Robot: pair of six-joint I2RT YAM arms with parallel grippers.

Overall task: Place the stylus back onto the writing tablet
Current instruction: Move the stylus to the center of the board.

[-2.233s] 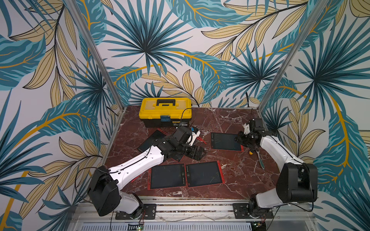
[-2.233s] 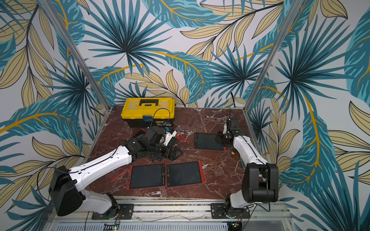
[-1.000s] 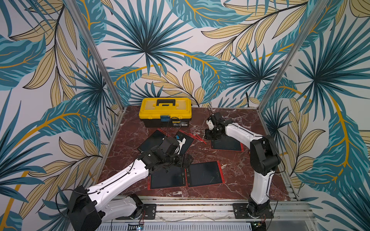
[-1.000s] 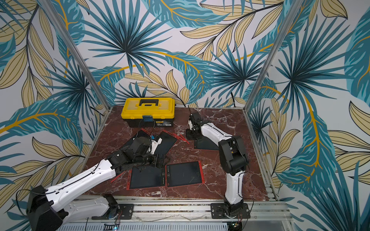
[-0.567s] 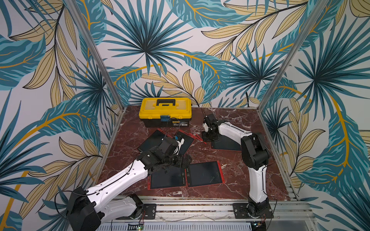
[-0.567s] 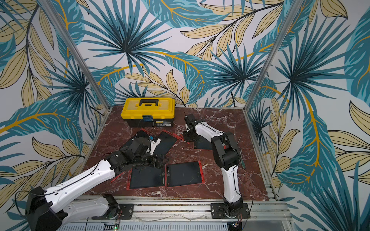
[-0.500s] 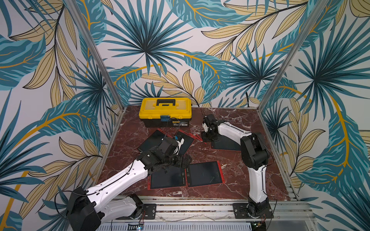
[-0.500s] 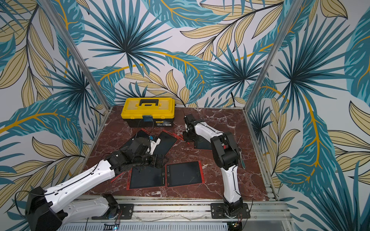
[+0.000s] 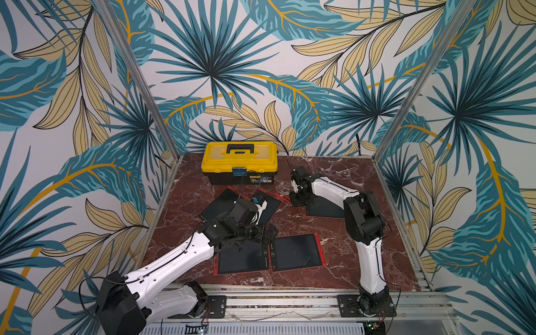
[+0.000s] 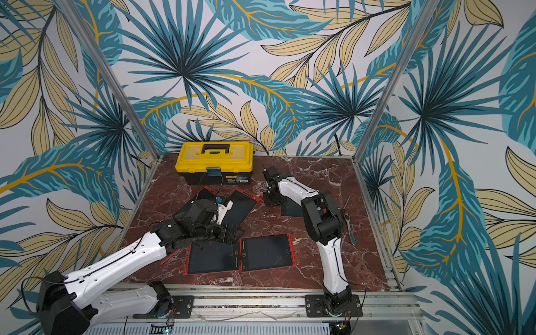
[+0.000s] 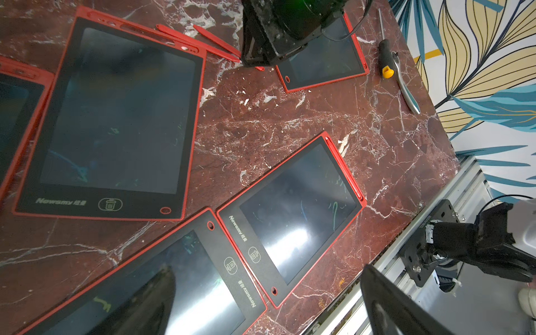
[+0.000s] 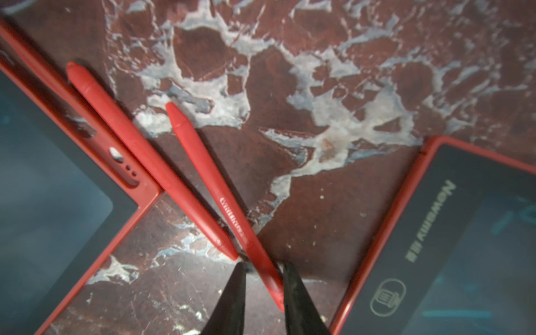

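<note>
Fig.: marble tabletop (image 9: pixel 348 171) w/ 1 yellow toolbox (image 9: pixel 240 162) and 5 red-framed writing tablets (image 9: pixel 295 252) spread on toolbox's robot-ward side. R gripper (image 12: pixel 262 265), near toolbox's right front corner: fingers nearly closed astride 1 stylus (image 12: pixel 214 188), which lies flat on tabletop beside a 2nd stylus (image 12: pixel 145 156); whether they clamp it, cannot tell. L gripper (image 9: pixel 268 233), farther from toolbox, over tablets: fingers fully apart, empty.
</note>
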